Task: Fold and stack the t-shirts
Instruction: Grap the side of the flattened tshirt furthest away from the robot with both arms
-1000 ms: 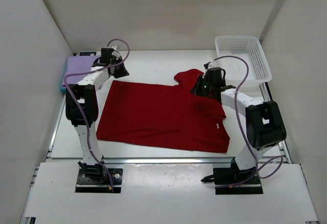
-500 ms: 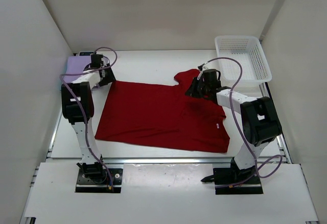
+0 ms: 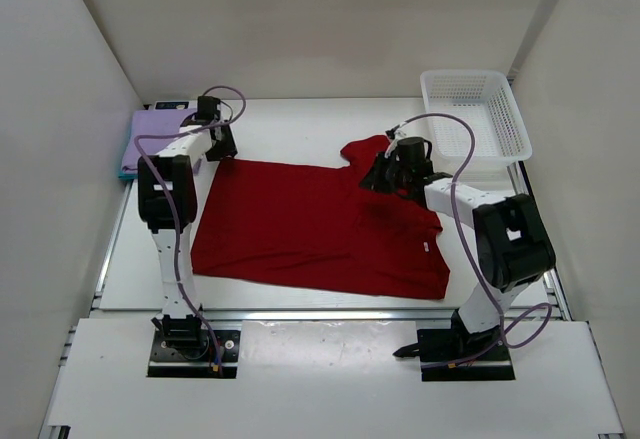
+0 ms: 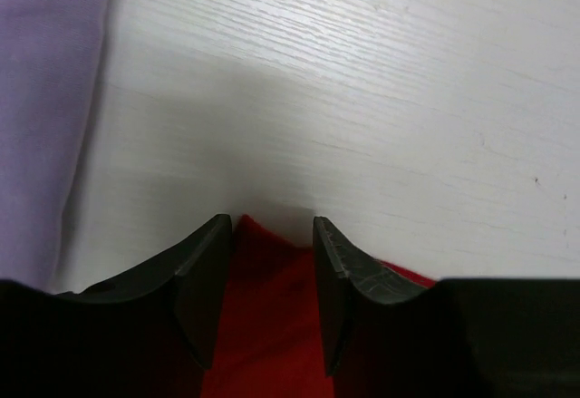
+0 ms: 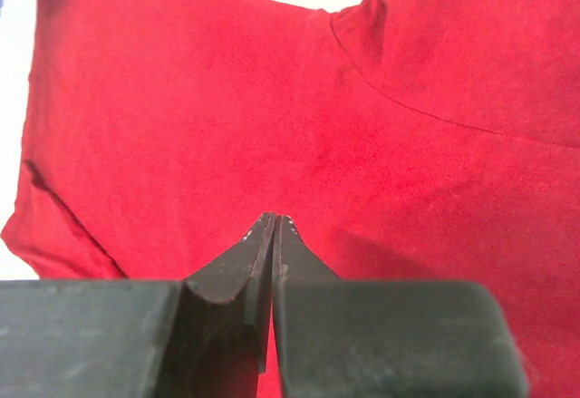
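I'm watching a white-walled booth, a red t-shirt lying spread on the white desk.
Beside the folded purple shirt, my left hand is now straddling the red corner, fingers apart, having swung right; my right hand is staying pinched closed over the cloth.

Bare white wood-grain counter runs along the far edge of the flat red t-shirt, open to a pass from above. A folded lilac garment bounds it on the left, close beside the parted left fingers; a white plastic mesh basket bounds the right.
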Tool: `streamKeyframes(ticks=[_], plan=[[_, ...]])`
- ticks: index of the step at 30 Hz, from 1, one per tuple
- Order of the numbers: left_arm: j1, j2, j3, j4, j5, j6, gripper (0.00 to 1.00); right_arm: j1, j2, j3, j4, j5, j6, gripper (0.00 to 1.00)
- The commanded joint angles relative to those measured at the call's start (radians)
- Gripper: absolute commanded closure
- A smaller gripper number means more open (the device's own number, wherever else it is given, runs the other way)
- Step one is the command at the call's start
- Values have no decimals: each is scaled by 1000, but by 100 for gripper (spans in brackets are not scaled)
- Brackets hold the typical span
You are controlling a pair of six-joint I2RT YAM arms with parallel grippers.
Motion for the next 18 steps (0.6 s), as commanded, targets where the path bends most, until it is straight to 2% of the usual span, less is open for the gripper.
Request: streamKeyframes(ticks=[1,5,8,11,14,18], plan=[[-17,-3,50,-69,-42,11,48,-15,-83,-8,73,-17,8,100],[-20,6,59,-86,-45,5,62,-39,-114,-12,84,-25,15,99],[-14,-17,23,-55,-46,-7,83,-76,-104,-6,90,-23,21,98],[0,-61,-48,-9,-36,-21,99,-116,-47,70,24,53,-33,89],[12,-112,-118,52,-28,-37,100,-149,71,216,-85,124,-93,85],[18,-150,-168,85,-3,-49,100,-166,232,460,-202,234,-186,73]])
